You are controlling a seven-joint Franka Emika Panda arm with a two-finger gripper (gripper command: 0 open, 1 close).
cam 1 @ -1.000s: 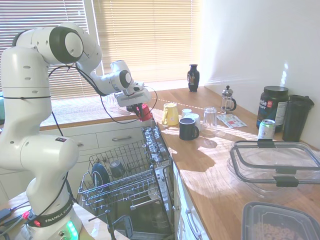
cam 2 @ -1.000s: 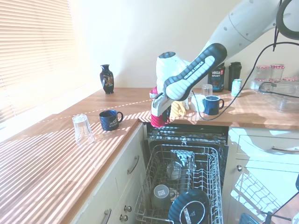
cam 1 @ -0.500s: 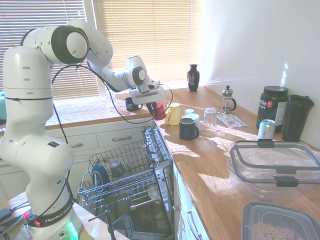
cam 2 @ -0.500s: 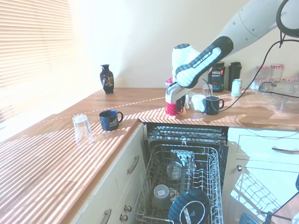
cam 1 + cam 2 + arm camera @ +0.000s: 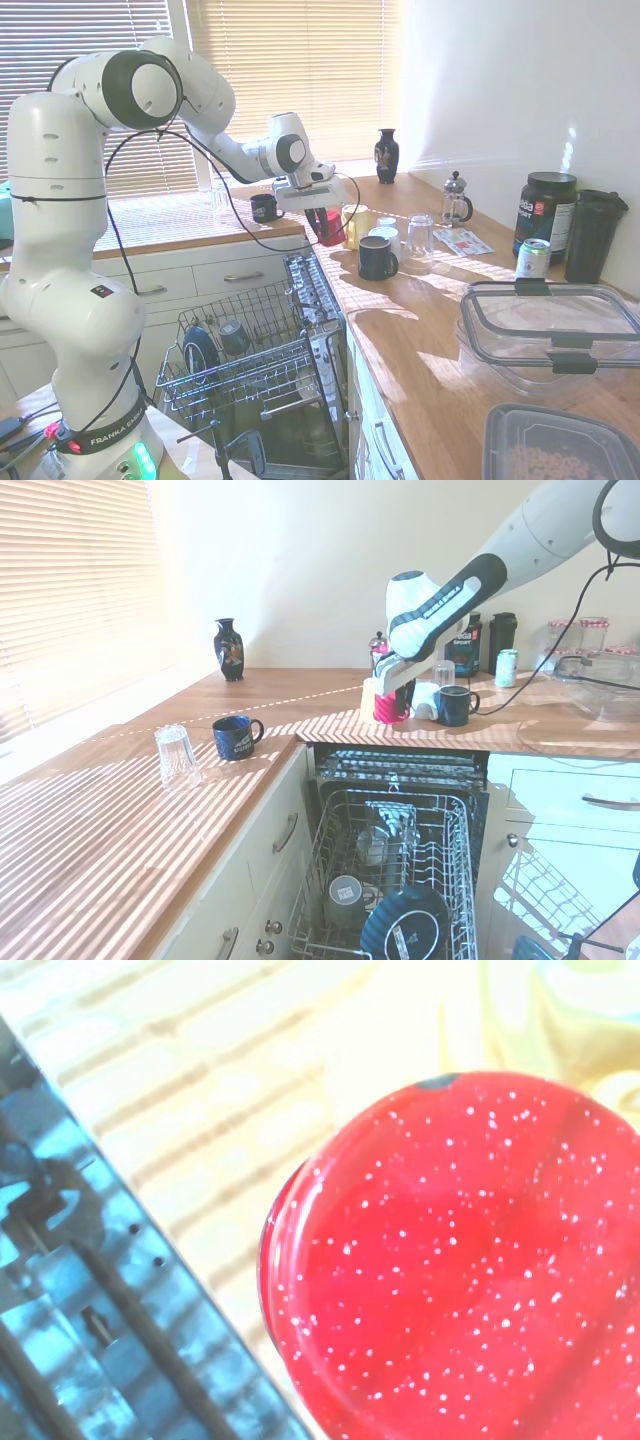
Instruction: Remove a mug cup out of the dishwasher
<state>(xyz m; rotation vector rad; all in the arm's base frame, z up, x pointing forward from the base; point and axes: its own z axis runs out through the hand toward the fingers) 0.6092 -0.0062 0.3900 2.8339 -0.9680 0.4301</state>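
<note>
Carrying step, close to set-down: small glossy red mug cup (image 5: 329,226) out of the built-in dishwasher with its grey wire rack (image 5: 262,360) and held low over the wooden surface (image 5: 420,320), just past the edge above the open machine. Gripping the mug between the jaws of the white two-finger gripper (image 5: 322,212). In the second exterior view, at centre right of the frame, red mug cup (image 5: 388,704) appears to sit at or just above the surface (image 5: 300,715); contact cannot be told. In the wrist view, speckled red mug cup (image 5: 455,1260) fills the lower right, pale striped wood behind it and dark dishwasher parts at the lower left.

Next move, as a judgement: lower straight down until the mug rests flat, then open the jaws and lift away. Needs care with near neighbours: yellow mug (image 5: 352,226) just behind, dark navy mug (image 5: 377,258) and clear upturned glass (image 5: 419,238) to the right in the first exterior view.

Pose: white arm (image 5: 110,95) reaches from the upper left of the first exterior view, elbow high, forearm stretched toward frame centre, wrist turned downward over the mug.
</note>
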